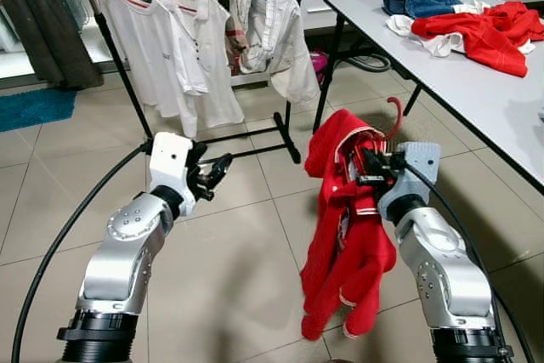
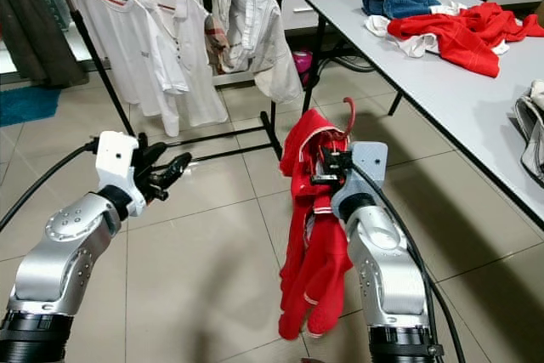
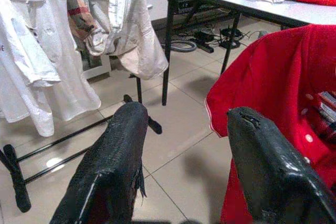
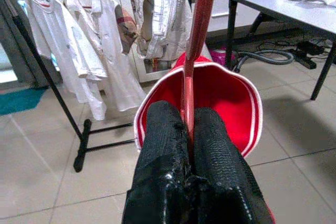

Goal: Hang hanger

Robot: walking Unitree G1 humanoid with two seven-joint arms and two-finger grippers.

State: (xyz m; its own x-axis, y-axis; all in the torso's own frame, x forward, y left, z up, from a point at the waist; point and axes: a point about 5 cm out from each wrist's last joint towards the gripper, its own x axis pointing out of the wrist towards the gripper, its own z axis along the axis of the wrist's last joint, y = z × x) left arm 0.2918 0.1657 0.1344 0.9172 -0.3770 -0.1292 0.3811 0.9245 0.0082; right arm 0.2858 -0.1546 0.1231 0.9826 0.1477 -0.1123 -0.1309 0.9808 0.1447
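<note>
A red shirt (image 1: 344, 235) hangs from a red hanger (image 1: 396, 116) whose hook sticks up above the collar. My right gripper (image 1: 371, 167) is shut on the hanger's neck (image 4: 190, 93), holding the garment above the tiled floor. My left gripper (image 1: 217, 169) is open with nothing in it, to the left of the shirt, its fingers (image 3: 113, 166) apart. Ahead stands a black clothes rack (image 1: 127, 82) with white shirts (image 1: 187, 48) on red hangers and a pale jacket (image 1: 268, 23).
A white table (image 1: 476, 91) on the right carries a heap of red, white and blue clothes (image 1: 476, 27). The rack's black foot bars (image 1: 255, 138) lie on the floor ahead. A dark curtain (image 1: 38, 23) and a teal mat (image 1: 34, 108) are at the far left.
</note>
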